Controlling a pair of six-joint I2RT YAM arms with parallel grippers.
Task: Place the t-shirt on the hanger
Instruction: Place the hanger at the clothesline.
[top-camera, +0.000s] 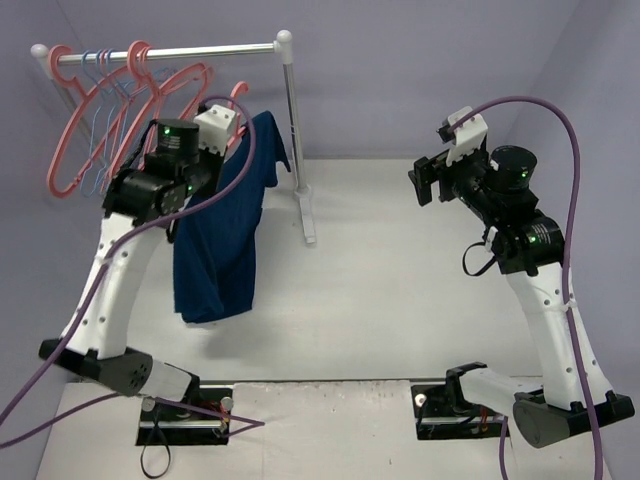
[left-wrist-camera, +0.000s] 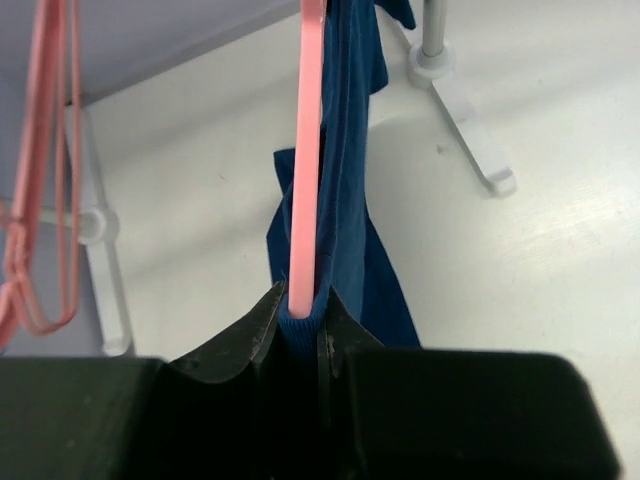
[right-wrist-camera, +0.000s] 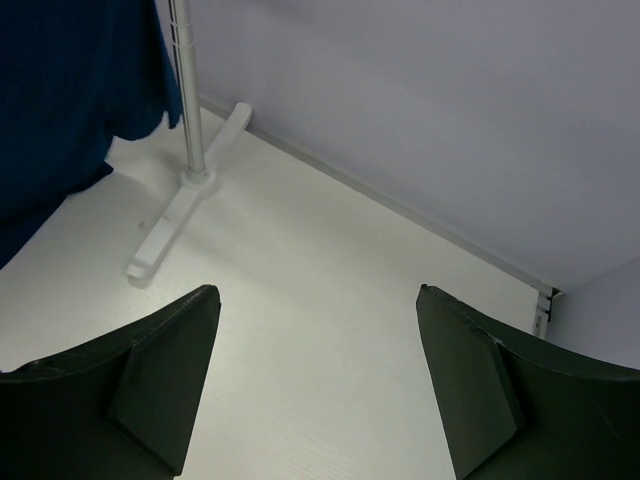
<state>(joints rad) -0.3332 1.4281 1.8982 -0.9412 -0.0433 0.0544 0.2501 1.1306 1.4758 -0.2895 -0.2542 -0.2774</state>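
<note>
Holding the hanger (left-wrist-camera: 305, 150) up just in front of the rack (top-camera: 290, 110) lets the t-shirt (top-camera: 215, 250) drape straight down from it, which I'd guess is the whole point before it goes on the rail. The left gripper (left-wrist-camera: 300, 322) is clamped nearly shut, pinching the pink hanger arm plus a fold of navy cloth (both in one bite). The right gripper (right-wrist-camera: 315, 300), well off to the rack's right, is spread wide and holding nothing.

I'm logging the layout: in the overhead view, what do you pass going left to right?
You pass the spare pink and light-blue hangers → navy t-shirt → rack's upright post → right gripper.
</note>
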